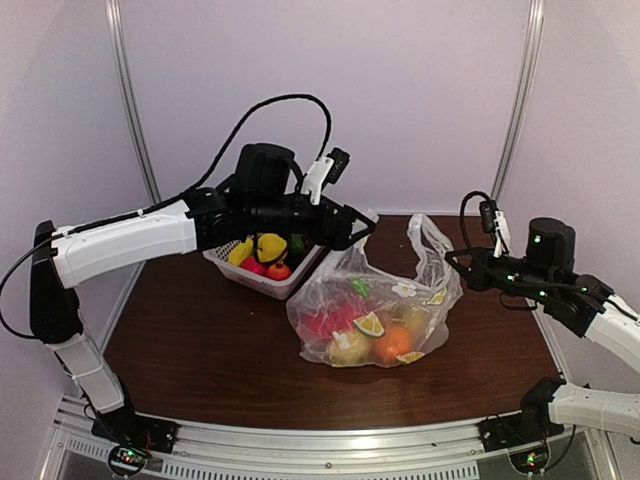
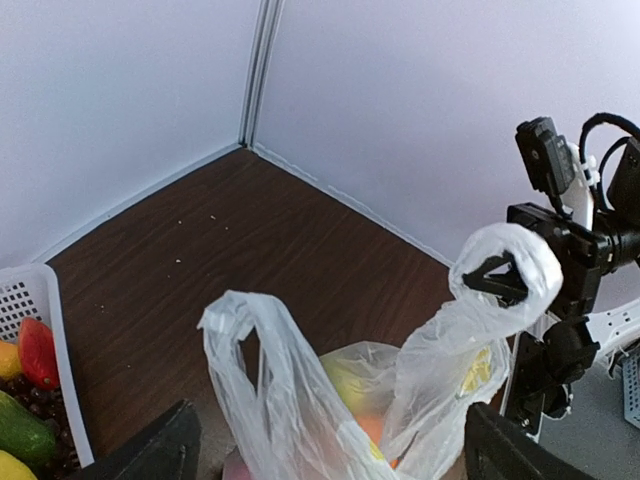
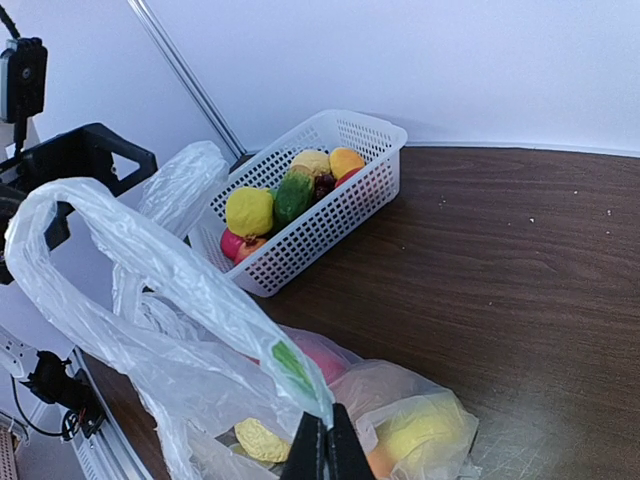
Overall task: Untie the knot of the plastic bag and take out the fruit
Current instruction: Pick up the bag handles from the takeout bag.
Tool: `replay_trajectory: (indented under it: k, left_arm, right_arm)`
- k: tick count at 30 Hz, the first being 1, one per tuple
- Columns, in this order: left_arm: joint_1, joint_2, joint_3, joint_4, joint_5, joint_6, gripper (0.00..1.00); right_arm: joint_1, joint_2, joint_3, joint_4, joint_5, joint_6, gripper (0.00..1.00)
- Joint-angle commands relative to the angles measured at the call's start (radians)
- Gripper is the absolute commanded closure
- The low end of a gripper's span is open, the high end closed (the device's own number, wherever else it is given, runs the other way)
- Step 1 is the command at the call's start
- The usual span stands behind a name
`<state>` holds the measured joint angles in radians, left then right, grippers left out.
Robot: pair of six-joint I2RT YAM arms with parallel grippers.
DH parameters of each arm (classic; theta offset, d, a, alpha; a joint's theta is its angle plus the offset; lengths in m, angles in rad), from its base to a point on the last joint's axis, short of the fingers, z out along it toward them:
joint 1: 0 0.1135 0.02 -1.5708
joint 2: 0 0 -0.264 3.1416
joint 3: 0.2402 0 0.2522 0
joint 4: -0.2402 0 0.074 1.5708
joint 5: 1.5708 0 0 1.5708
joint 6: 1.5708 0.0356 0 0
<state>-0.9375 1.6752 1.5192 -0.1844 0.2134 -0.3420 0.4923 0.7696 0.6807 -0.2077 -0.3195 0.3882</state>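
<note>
The plastic bag [image 1: 375, 320] lies mid-table, a clear crinkly carrier printed with lime slices. Fruit shows through the film: a red one [image 1: 330, 320], an orange one [image 1: 393, 343] and a yellow-green one [image 3: 420, 430]. No knot shows; the two handle loops stand apart. My left gripper [image 2: 335, 440] hovers over the bag's left side, open wide, with one loop [image 2: 250, 340] standing free between its fingers [image 2: 150, 450]. My right gripper [image 3: 325, 450] is shut on the film of the other loop [image 2: 510, 265] and holds it up at the bag's right side.
A white lattice basket [image 1: 262, 283] with several toy fruits stands behind the bag on the left, under the left arm. White walls close off the table's back and sides. Bare brown tabletop [image 1: 200, 350] lies in front of the bag.
</note>
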Motion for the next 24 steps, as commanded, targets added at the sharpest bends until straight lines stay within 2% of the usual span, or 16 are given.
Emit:
replay_trajectory:
  k: [1, 7, 9, 12, 15, 16, 18, 24]
  left_arm:
    - [0.005, 0.091, 0.099, 0.001, -0.063, -0.036, 0.06]
    - [0.006, 0.181, 0.181, -0.010, -0.051, -0.085, 0.07]
    - [0.005, 0.196, 0.189, 0.001, -0.021, -0.097, 0.16]
    - [0.006, 0.201, 0.187, 0.016, 0.010, -0.107, 0.44]
    - [0.005, 0.184, 0.173, 0.027, 0.014, -0.107, 0.81]
    - [0.006, 0.169, 0.157, 0.042, 0.009, -0.107, 0.89]
    - [0.005, 0.126, 0.114, 0.082, -0.016, -0.109, 0.99]
    - [0.014, -0.028, -0.023, 0.131, -0.115, -0.102, 1.00]
  right_arm:
    - [-0.001, -0.015, -0.019, 0.005, -0.052, -0.023, 1.00]
    - [0.000, -0.041, -0.032, 0.000, -0.037, -0.023, 1.00]
    - [0.000, -0.051, -0.030, -0.014, -0.017, -0.023, 1.00]
    - [0.000, -0.060, -0.026, -0.043, 0.033, -0.023, 1.00]
    - [0.000, -0.065, -0.026, -0.071, 0.103, -0.013, 1.00]
    - [0.000, -0.067, -0.026, -0.083, 0.127, -0.008, 1.00]
    - [0.000, -0.072, -0.029, -0.106, 0.191, 0.018, 1.00]
    - [0.000, -0.123, -0.040, -0.177, 0.384, 0.126, 1.00]
